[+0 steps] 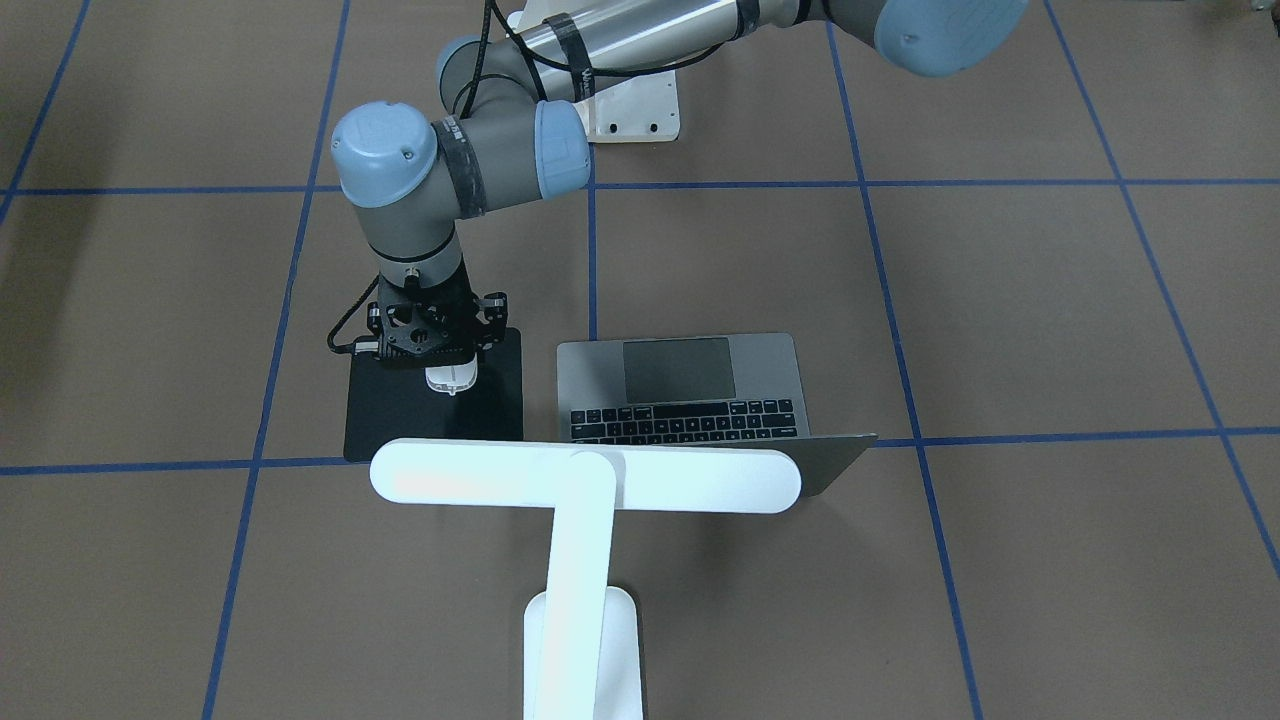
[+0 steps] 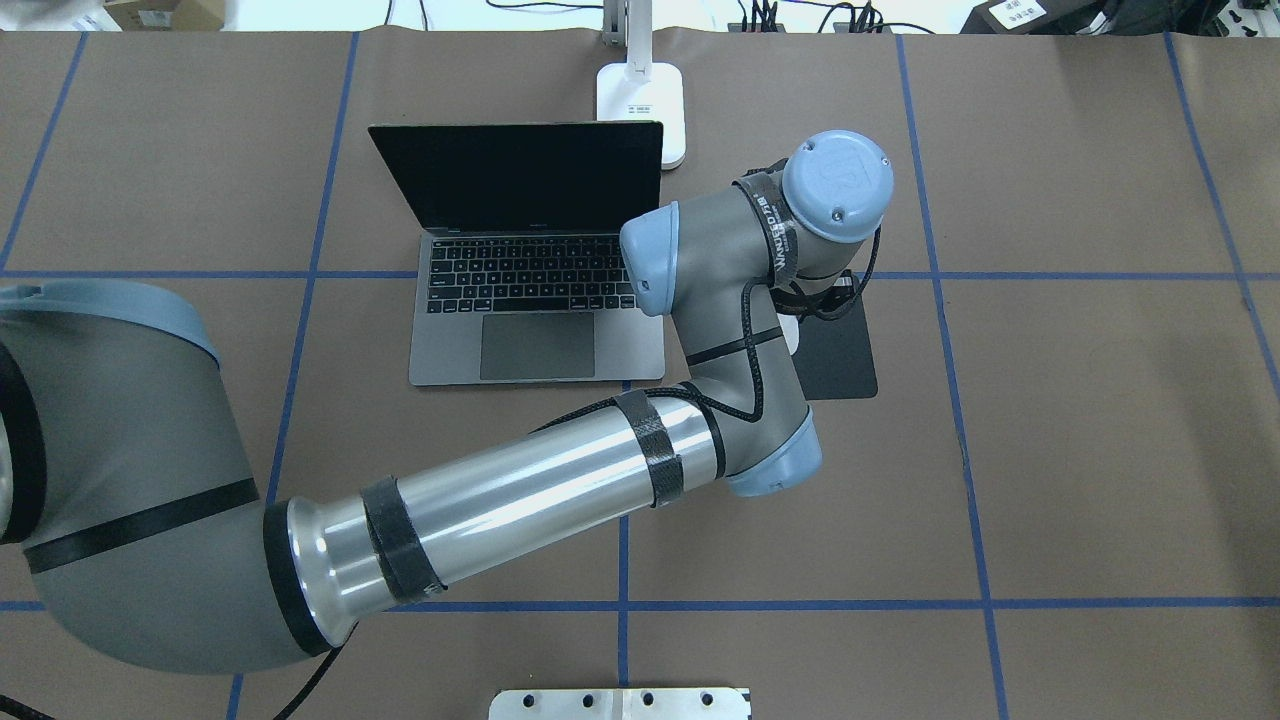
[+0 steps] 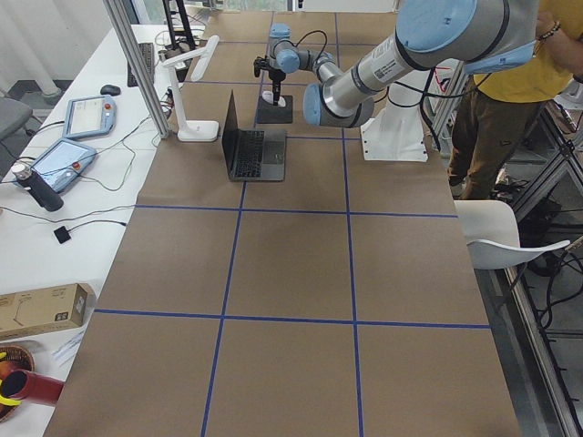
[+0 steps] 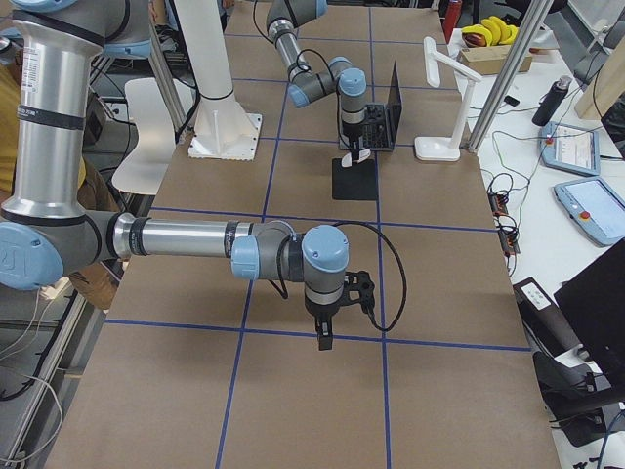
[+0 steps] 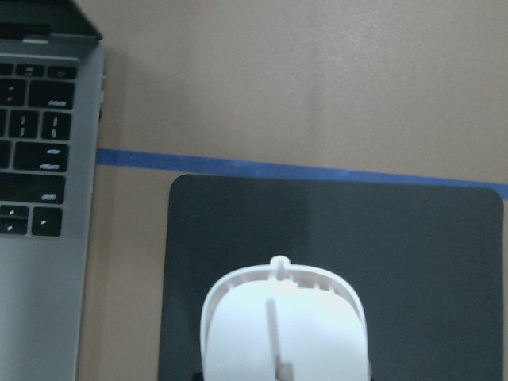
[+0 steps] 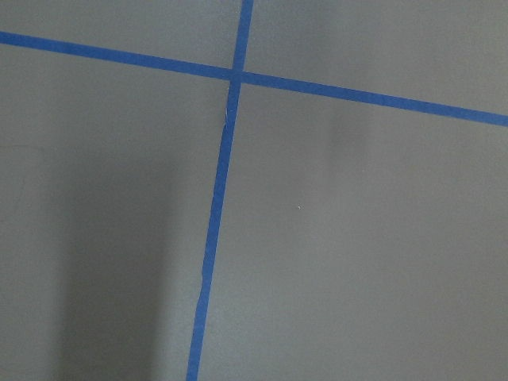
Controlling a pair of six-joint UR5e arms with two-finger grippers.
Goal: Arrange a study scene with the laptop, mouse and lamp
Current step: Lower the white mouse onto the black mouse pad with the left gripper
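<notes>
Brown surface (image 1: 1000, 300) taped in a blue grid. The mouse (image 1: 453, 380) is clamped in the left tool (image 1: 448, 362), directly over the black mat (image 1: 400, 420); contact with the mat cannot be told. The open laptop (image 1: 690, 385) is seen just beside that tool, the lamp (image 1: 585, 475) beyond it, away from the robot. The right tool (image 4: 325, 337) is seen well apart; its opening cannot be told.

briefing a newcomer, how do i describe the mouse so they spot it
Find the open grey laptop; a black square mat lies beside it. Over that mat, in the left gripper, is the mouse: small, white and oval, far smaller than the lamp.
</notes>
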